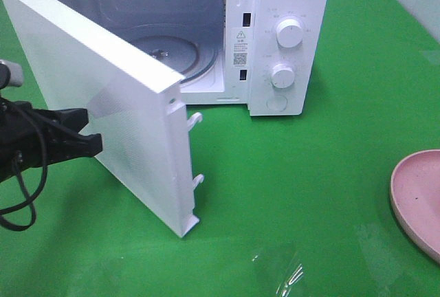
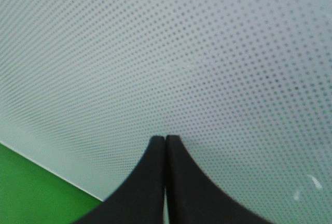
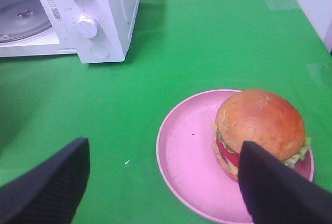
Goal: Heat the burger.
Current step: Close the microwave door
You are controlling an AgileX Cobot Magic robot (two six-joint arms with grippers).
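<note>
Now your right gripper [image 3: 163, 182] has its fingers wide apart over the burger [image 3: 259, 130], lower right on the pink plate [image 3: 187, 156]. It looks soft, stacked: grip the bun's sides gently. Left fingers [image 2: 150, 182] are together against the microwave door [image 2: 181, 53].

Lighting is bright and even overhead, with soft shadows beneath the microwave [image 1: 206, 29] and its open door [image 1: 103, 104]. Glare patches mark the green tabletop [image 1: 309, 173] at the lower centre of the high view. The left wrist view is slightly soft; the right wrist view's near fingers [image 3: 46, 187] are blurred.
</note>
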